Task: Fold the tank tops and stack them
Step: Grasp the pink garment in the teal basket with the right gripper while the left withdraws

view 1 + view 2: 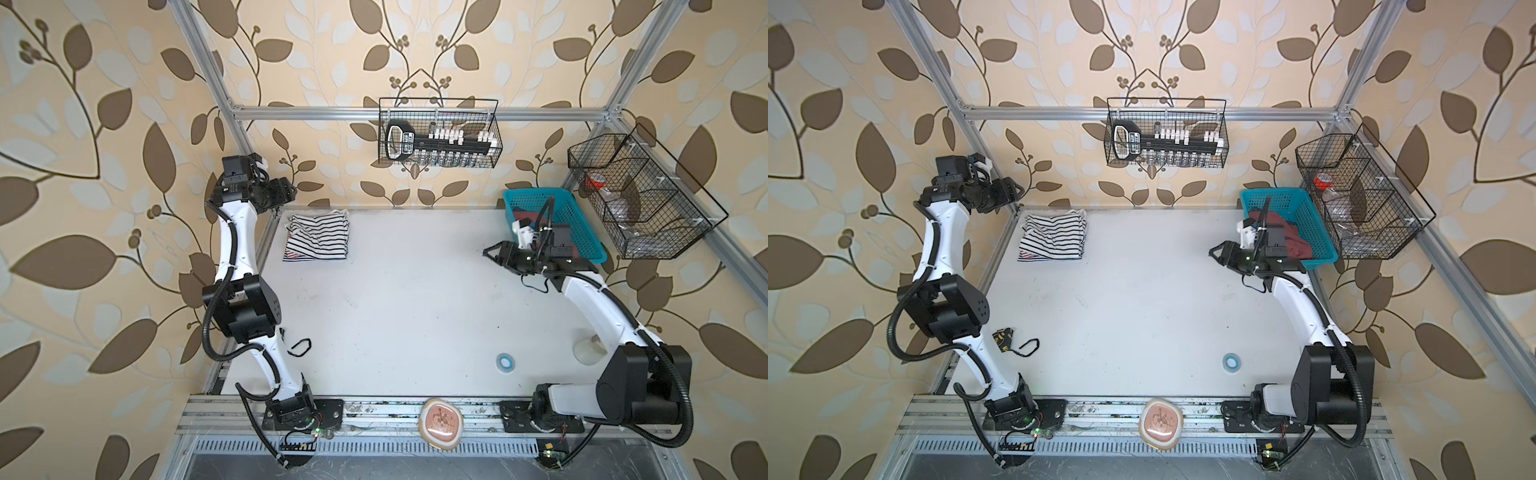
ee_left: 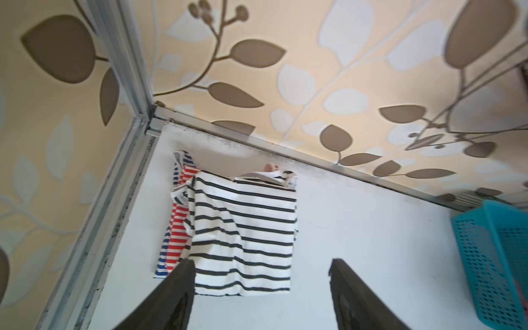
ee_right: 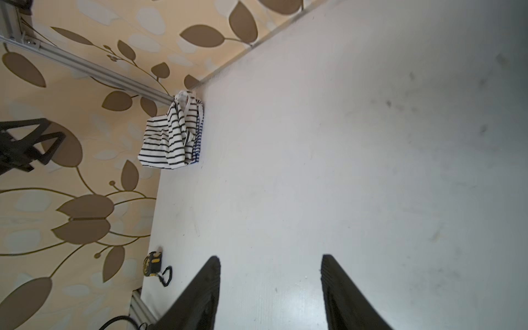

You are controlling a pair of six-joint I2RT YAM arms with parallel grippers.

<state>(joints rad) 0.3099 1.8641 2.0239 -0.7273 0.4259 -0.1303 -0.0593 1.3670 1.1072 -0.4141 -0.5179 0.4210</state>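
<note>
A folded black-and-white striped tank top [image 1: 318,237] [image 1: 1054,237] [image 2: 243,228] [image 3: 165,137] lies at the table's far left corner. It rests on a red-and-white striped tank top [image 2: 178,228], whose edge sticks out from under it. The dusty red tank top [image 1: 1300,243] sits bunched in the blue basket, partly hidden by my right arm. Raised above the table's edge, just left of the stack, my left gripper [image 1: 293,192] [image 2: 261,265] is open and empty. My right gripper [image 1: 487,251] [image 3: 271,260] hovers open and empty beside the basket, pointing toward the table's middle.
The blue basket [image 1: 582,232] stands at the far right corner. Black wire baskets hang on the back rail [image 1: 438,133] and the right rail [image 1: 640,199]. A blue tape roll [image 1: 504,361], a clear cup [image 1: 590,351] and a tape measure [image 1: 1003,336] lie near the front.
</note>
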